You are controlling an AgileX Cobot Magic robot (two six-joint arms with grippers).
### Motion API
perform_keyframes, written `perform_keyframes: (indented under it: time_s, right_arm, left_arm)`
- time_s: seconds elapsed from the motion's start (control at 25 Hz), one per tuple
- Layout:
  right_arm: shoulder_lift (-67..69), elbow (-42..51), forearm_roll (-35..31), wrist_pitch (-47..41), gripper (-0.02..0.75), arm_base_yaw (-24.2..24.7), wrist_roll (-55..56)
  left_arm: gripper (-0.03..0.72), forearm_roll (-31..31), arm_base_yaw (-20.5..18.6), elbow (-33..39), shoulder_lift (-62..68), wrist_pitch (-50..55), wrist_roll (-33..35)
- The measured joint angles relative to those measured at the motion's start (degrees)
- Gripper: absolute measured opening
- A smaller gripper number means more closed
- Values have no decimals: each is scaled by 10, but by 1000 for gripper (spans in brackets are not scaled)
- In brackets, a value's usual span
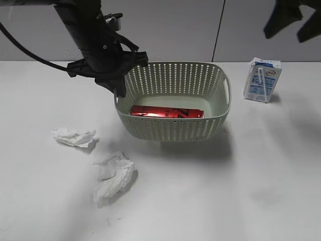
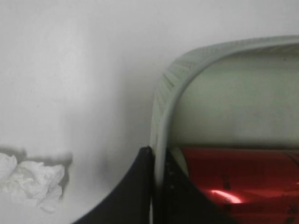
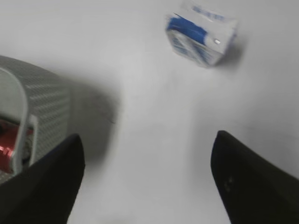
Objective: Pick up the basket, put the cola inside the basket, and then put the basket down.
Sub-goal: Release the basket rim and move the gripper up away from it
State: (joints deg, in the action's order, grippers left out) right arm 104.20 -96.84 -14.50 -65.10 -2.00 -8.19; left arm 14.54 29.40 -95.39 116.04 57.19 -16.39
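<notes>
The pale sage-green basket (image 1: 173, 131) is near the table's middle, its shadow below it. The red cola can (image 1: 167, 112) lies on its side inside the basket. My left gripper (image 1: 119, 92) is shut on the basket's left rim (image 2: 159, 140), one finger outside and one inside, with the cola (image 2: 238, 182) just right of the inner finger. My right gripper (image 3: 147, 177) is open and empty, high above the table to the right of the basket (image 3: 44, 112); only dark parts of it show at the top right in the exterior view (image 1: 296, 20).
A blue-and-white carton (image 1: 262, 79) stands at the back right; it also shows in the right wrist view (image 3: 201, 35). Two crumpled white tissues (image 1: 74, 136) (image 1: 113, 175) lie left and front-left of the basket; one shows in the left wrist view (image 2: 32, 184).
</notes>
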Motion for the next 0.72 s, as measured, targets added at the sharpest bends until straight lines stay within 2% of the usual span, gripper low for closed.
perform_keyframes:
  time_s: [0.16,0.44,0.52,0.6,0.72]
  right_arm:
    - [-1,0,38,-27,619,18,13]
    - [-33,3,39,-31,599,18,19]
    - [-44,3,39,-31,598,18,19]
    - [-54,3,38,-31,595,18,20]
    - [-67,3,38,-31,594,18,20]
  left_arm:
    - [-3,-4,0,0,12,-26,0]
    - [-2,-22,-10,1,50,-31,-13]
    - [24,-22,-10,1,52,-40,-14]
    - [125,-21,-10,1,52,-51,-14]
    - [375,-20,-10,1,52,-53,-15]
